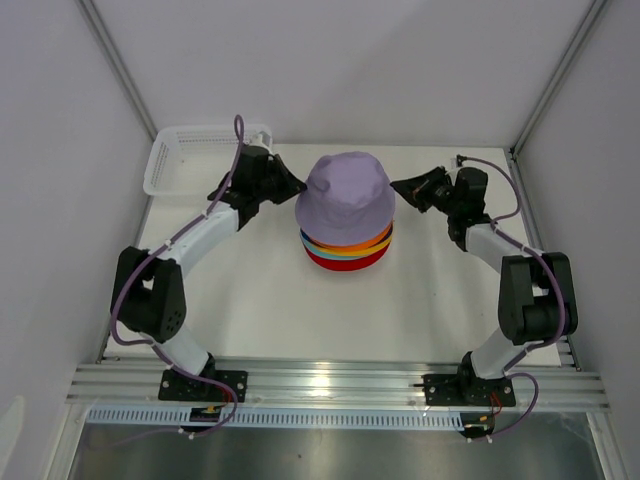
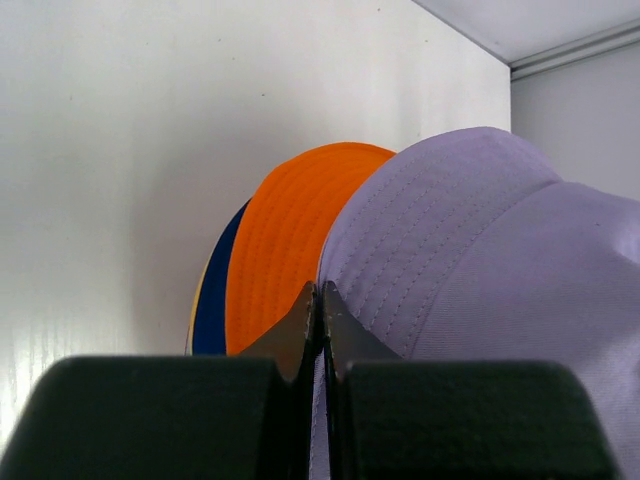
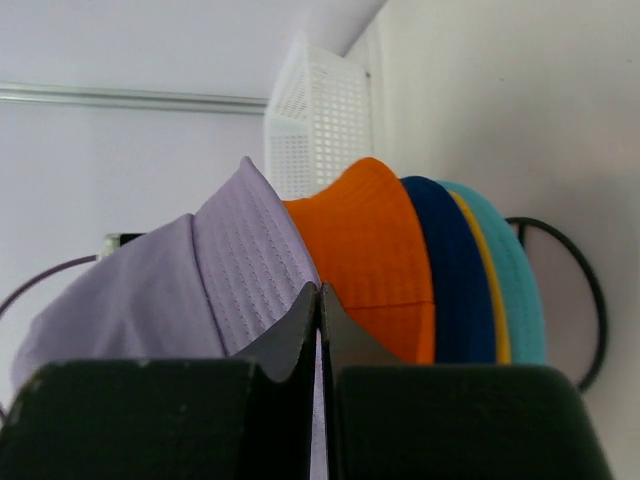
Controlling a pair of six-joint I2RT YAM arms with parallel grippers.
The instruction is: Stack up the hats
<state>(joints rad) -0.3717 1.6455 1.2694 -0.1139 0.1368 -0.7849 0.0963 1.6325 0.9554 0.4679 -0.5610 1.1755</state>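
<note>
Evidently the left hand point(image 1: 298, 186) and right hand point(image 1: 397, 187) are each pinched fully closed on opposite brim edges of the soft lavender fabric bucket hat point(image 1: 347, 190). Directly between the two hands, it caps the stack of orange, navy, yellow, teal and red fabric bucket hats point(image 1: 346, 252) on the white table point(image 1: 250, 300).

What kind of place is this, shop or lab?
Probably a robotics lab test cell: plain white walls box in a white table, the left arm and right arm are bolted to an aluminium rail, and the lavender hat tops a stack.
</note>
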